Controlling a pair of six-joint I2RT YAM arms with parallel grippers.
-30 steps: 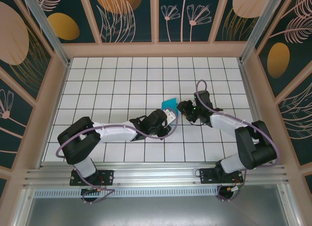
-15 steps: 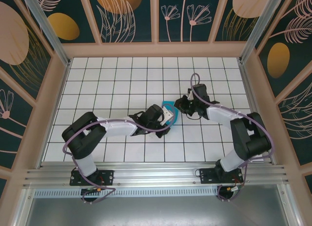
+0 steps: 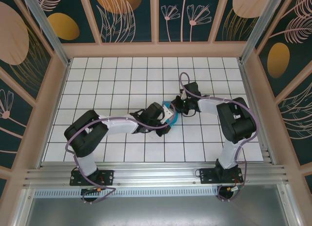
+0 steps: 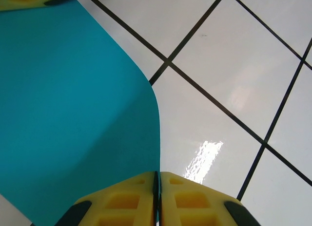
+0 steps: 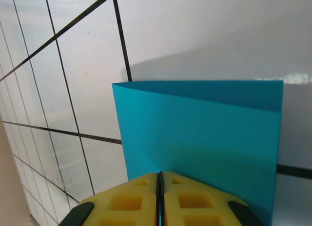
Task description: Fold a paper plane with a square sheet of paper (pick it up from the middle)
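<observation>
Teal paper [image 4: 73, 114], curved, partly cropped

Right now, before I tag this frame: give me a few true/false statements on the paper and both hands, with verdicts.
1. The left hand and the right hand are both shut on the teal paper. True.
2. The hands meet near the middle of the table. True.
3. The paper lies flat on the table. False: it curves between the two hands.
4. The paper is a pointed dart. False: the right wrist view shows a straight edge with square corners.
5. The table is plain wood. False: it has white tiles with dark grid lines.
</observation>
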